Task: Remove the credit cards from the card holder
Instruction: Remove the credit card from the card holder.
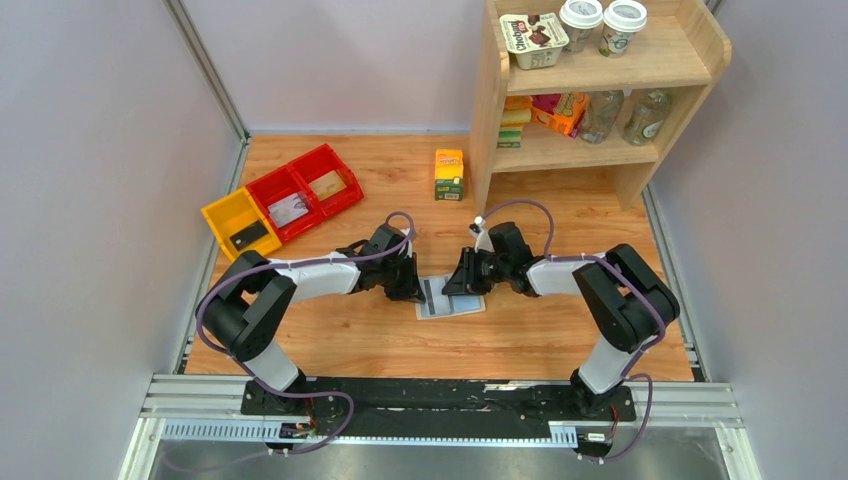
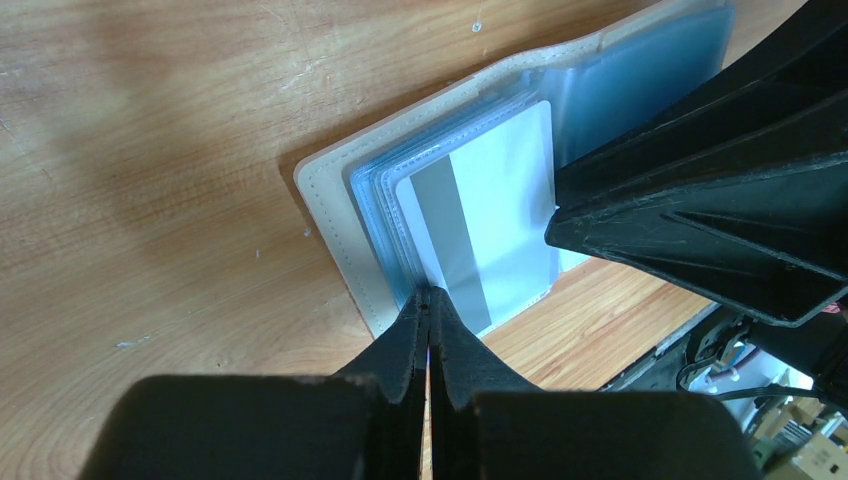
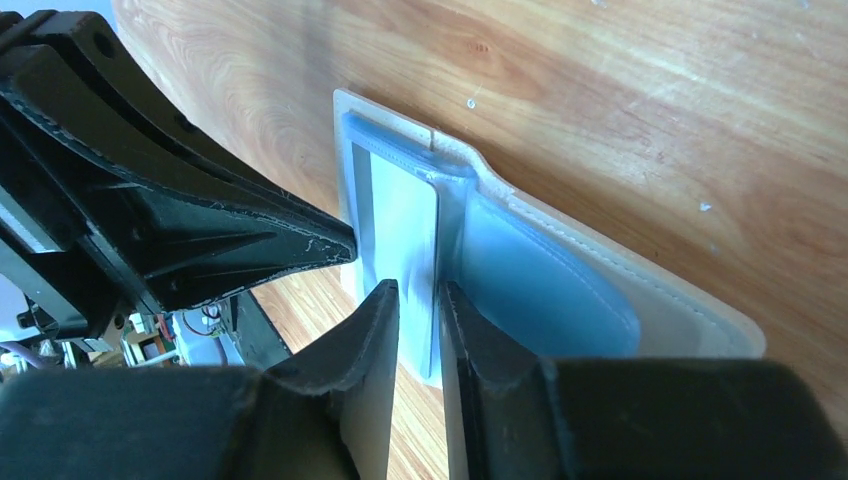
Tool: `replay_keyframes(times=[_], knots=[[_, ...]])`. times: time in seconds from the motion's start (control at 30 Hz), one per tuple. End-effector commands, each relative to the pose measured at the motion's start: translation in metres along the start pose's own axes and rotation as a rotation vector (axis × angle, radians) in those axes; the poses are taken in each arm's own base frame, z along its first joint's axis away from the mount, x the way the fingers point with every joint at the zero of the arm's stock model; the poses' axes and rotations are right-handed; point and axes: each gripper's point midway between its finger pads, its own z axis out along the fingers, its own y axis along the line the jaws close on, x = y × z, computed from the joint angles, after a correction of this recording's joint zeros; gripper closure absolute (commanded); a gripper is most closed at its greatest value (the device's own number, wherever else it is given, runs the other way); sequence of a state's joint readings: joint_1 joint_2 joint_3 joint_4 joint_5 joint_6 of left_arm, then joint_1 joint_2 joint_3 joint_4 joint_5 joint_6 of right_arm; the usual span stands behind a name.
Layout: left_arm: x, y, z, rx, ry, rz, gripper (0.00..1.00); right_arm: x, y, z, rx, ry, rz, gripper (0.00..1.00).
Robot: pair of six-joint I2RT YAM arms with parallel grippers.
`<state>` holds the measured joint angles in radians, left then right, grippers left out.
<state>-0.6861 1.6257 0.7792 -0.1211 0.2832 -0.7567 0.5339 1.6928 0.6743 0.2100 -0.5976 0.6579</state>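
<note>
The card holder [image 1: 465, 305] lies spread open on the table between my two grippers, beige edge [image 2: 335, 220] outward and light blue sleeves up. A whitish credit card [image 2: 505, 190] with a grey stripe sits on its left half. My left gripper [image 2: 430, 296] is shut, its tips pressed on the sleeves at the near left edge. From the other side, my right gripper [image 3: 418, 295] stands slightly open, with the credit card's [image 3: 400, 220] edge in the narrow gap between its tips. The blue right half [image 3: 540, 290] shows bare.
A yellow bin [image 1: 238, 222] and red bins [image 1: 305, 192] with small items stand at the back left. A yellow-green carton [image 1: 449, 174] stands behind the holder. A wooden shelf [image 1: 640, 150] with cups and bottles fills the back right.
</note>
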Motion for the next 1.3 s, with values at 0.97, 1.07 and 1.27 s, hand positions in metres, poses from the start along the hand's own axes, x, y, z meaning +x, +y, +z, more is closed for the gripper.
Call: replay_keyframes(times=[0.97, 1.07, 1.27], knots=[[0.017, 0.028, 0.006, -0.112, 0.055, 0.019, 1.00, -0.001, 0.044, -0.012, -0.173, 0.015, -0.117, 0.80], [0.017, 0.027, 0.006, -0.111, 0.052, 0.021, 1.00, 0.002, 0.042, -0.012, -0.164, 0.027, -0.118, 0.80], [0.018, 0.028, 0.006, -0.113, 0.054, 0.020, 1.00, 0.005, 0.040, -0.012, -0.146, 0.055, -0.117, 0.81]])
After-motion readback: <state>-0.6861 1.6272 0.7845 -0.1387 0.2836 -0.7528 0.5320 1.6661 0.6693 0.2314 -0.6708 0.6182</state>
